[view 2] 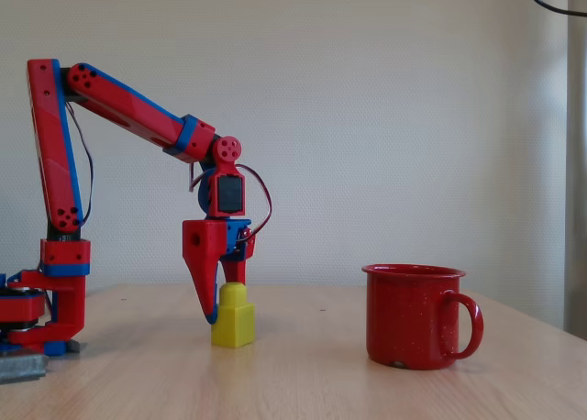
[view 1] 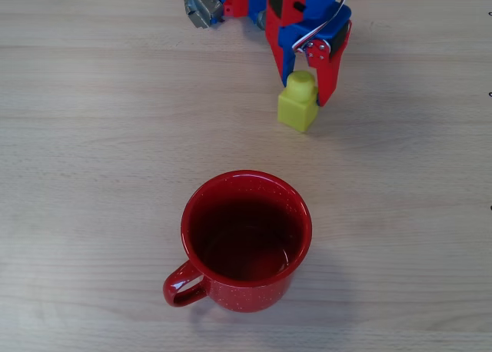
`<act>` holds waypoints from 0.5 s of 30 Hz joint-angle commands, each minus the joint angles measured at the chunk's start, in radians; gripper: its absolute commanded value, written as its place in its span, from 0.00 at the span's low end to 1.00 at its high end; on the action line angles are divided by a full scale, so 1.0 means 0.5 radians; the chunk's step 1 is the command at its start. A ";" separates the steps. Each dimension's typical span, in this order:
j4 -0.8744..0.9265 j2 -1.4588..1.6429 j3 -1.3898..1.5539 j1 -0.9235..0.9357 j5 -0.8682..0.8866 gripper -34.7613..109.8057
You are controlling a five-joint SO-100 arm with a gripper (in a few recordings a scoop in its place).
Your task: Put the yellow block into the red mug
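Observation:
The yellow block (view 1: pixel 297 110) stands upright on the wooden table, stud up, in the upper middle of the overhead view. My red-and-blue gripper (view 1: pixel 305 93) comes down over it from the far side. Its blue finger presses the body's left side and its red finger the right side, so it is shut on the block. In the fixed view the block (view 2: pixel 233 321) rests on the table with the gripper (view 2: pixel 223 297) pointing down onto it. The red mug (view 1: pixel 246 240) stands upright and empty nearer the front, handle at lower left. In the fixed view the mug (view 2: pixel 413 315) is to the block's right, well apart from it.
The arm's base (view 2: pixel 41 310) is clamped at the table's left end in the fixed view. A bare strip of wooden table (view 1: pixel 115 137) lies between block and mug. A pale wall stands behind.

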 commanded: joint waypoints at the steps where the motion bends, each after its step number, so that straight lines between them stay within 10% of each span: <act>1: 0.018 0.043 -0.132 0.071 0.040 0.24; 15: 0.724 0.077 -0.899 0.472 0.785 0.24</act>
